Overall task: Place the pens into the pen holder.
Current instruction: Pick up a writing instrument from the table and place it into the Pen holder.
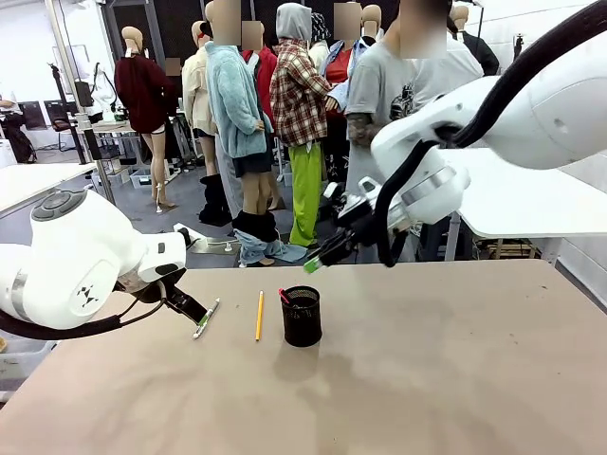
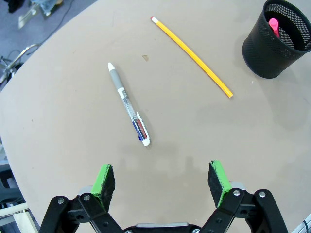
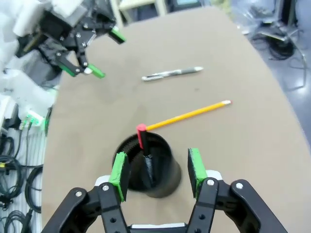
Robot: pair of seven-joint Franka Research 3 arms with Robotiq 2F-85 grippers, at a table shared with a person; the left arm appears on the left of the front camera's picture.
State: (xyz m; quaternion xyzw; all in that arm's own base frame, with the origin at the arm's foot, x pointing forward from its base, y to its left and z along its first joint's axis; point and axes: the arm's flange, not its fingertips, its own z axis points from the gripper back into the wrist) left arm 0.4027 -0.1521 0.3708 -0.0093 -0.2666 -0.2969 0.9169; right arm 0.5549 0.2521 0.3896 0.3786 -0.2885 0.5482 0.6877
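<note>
1. Reference item. The pen holder [image 1: 302, 318] stood upright on the table [image 1: 427, 379], near the middle of it. All positions below are given from the pen holder.

2. Pens.
- The dark pen with the red end [image 3: 142, 138] stood inside the pen holder. It leaned against the wall, and its red end rose just above the rim.
- The yellow pencil [image 1: 259, 315] lay flat on the table just beside the pen holder, on the robot's left, not touching it. In the right wrist view, its plain end pointed toward the holder's rim and its eraser end pointed away.
- The white pen [image 2: 129, 104] lay flat on the table farther out on the same side, beyond the pencil and clear of it.

3. Left gripper [image 2: 163, 177]. It was low over the table on the far side of the white pen from the pen holder. The fingers were spread wide with nothing between them. In the left wrist view, the white pen lay ahead of the green pads [image 2: 104, 180] and apart from them.

4. Right gripper [image 1: 318, 261]. It hung in the air above the pen holder, clear of the rim. The fingers were spread and carried nothing. In the right wrist view, the two green pads framed the holder's mouth from above.

5. A person [image 1: 379, 90] in a grey T-shirt stood at the far edge of the table, beyond the pen holder.
</note>
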